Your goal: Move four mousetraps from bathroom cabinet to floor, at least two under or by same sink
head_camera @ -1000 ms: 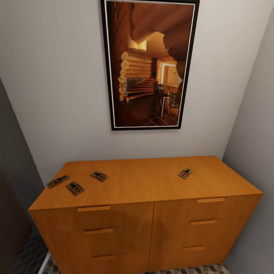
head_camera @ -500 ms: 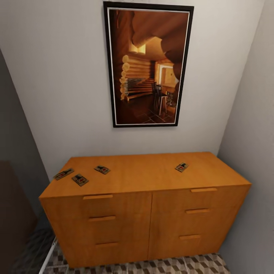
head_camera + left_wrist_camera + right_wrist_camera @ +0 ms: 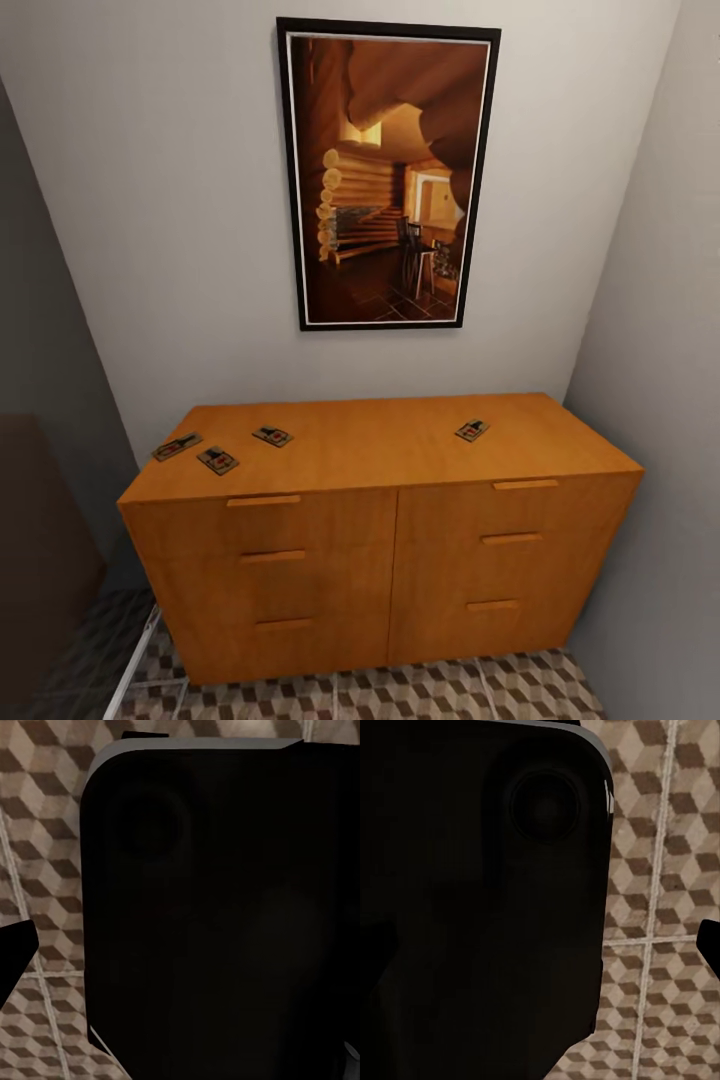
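Seen from head cam: low wide cabinet (image 3: 385, 540), smooth orange-brown wood w/ thin bar handles. On its top lay four flat rectangular mousetraps: three near left end (image 3: 177, 446) (image 3: 217, 460) (image 3: 272, 436), one toward right (image 3: 472, 430), long axes all slanted differently. Cube-patterned tile floor (image 3: 440, 692) below. Grippers' state: cannot tell, wrist cams mostly blocked by a dark body.

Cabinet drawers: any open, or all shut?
All shut. In the head view the six drawer fronts of the cabinet sit flush, none pulled out. The four mousetraps lie flat on its top, not inside.
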Robot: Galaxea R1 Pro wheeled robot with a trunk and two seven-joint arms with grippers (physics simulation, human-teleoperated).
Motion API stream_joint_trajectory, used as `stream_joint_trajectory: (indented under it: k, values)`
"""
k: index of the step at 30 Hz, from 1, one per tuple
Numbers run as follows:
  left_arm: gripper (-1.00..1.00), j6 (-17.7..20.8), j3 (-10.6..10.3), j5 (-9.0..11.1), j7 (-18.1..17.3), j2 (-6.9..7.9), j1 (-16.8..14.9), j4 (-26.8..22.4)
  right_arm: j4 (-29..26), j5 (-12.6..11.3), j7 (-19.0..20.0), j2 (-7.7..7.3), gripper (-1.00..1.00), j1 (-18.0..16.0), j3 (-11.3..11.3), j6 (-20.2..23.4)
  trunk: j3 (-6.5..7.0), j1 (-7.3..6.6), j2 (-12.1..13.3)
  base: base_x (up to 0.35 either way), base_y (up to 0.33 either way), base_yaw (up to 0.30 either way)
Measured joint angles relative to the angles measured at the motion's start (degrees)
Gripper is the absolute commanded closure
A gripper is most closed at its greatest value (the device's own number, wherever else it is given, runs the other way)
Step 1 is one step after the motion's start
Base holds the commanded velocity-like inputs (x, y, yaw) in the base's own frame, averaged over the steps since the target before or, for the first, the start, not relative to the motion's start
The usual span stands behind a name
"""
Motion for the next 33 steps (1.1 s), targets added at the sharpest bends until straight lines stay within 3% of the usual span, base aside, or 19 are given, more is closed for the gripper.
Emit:
stream_joint_trajectory:
  k: [33]
  values:
    - [-1.00,0.05,-0.02,-0.02,-0.07,-0.05,0.00,0.00,0.00,0.22,0.00,0.09,-1.00,0.00,0.13,0.24,0.00,0.00,0.00,-0.003,0.000,0.000]
